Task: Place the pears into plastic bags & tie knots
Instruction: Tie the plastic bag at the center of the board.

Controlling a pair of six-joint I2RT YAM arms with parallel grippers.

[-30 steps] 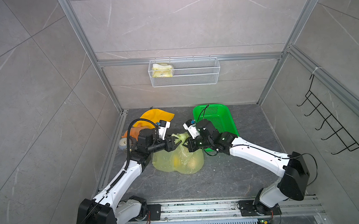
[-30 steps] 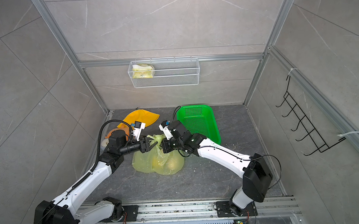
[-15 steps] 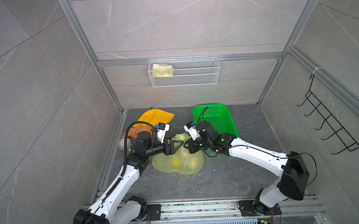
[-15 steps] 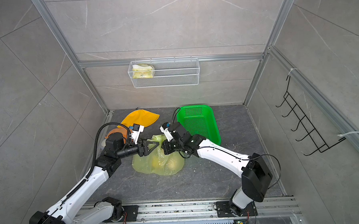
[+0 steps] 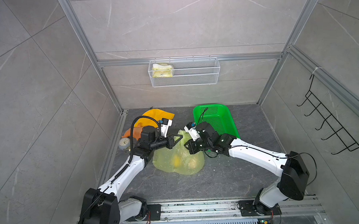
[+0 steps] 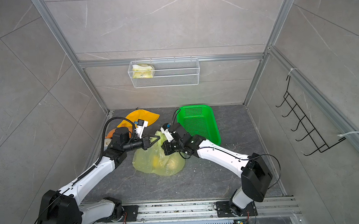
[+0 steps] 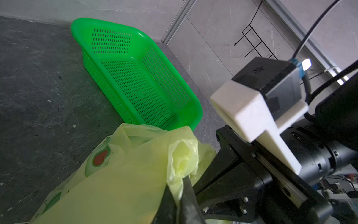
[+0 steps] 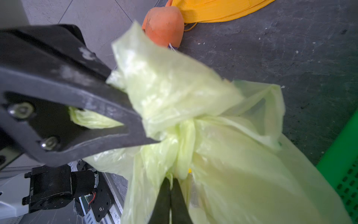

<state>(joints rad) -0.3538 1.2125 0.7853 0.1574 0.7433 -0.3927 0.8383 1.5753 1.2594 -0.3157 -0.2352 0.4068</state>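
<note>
Near the middle of the dark grey stone-look worktop [image 5: 219, 177], a thin translucent yellow-green plastic bag [image 5: 166, 158] is lying slumped, and the pears are sitting inside it. A bright yellow pear [image 5: 176, 161] and a pale beige pear [image 5: 192, 163] are showing through the film in both top views; a third I cannot make out.

The left claw [image 5: 181, 137] is clenching on a bunched handle strap [image 7: 184, 155] at the bag's neck, with the film pinched between its fingers [image 7: 188, 192] in the left wrist view. The right claw [image 8: 170, 183] is facing it from the opposite side and is gripping the other handle strap [image 8: 184, 155], its jaws pressing almost together on the thin plastic. Between the two, the straps are crossing in a twisted knot [image 8: 186, 126].

Each claw is taking one end, probably so the arms can draw apart and cinch the twist tight. The bag is resting on the worktop rather than hanging, so the fruit's weight is likely anchoring it against the pull. The knot is looking loose, so tightening seems to be the step in hand.

A bright green perforated plastic basket [image 5: 209, 106] is standing behind the right arm. An orange gourd-like thing [image 8: 164, 23] and an opaque yellow cloth [image 5: 156, 115] are lying behind the left arm, apart from the bag.
</note>
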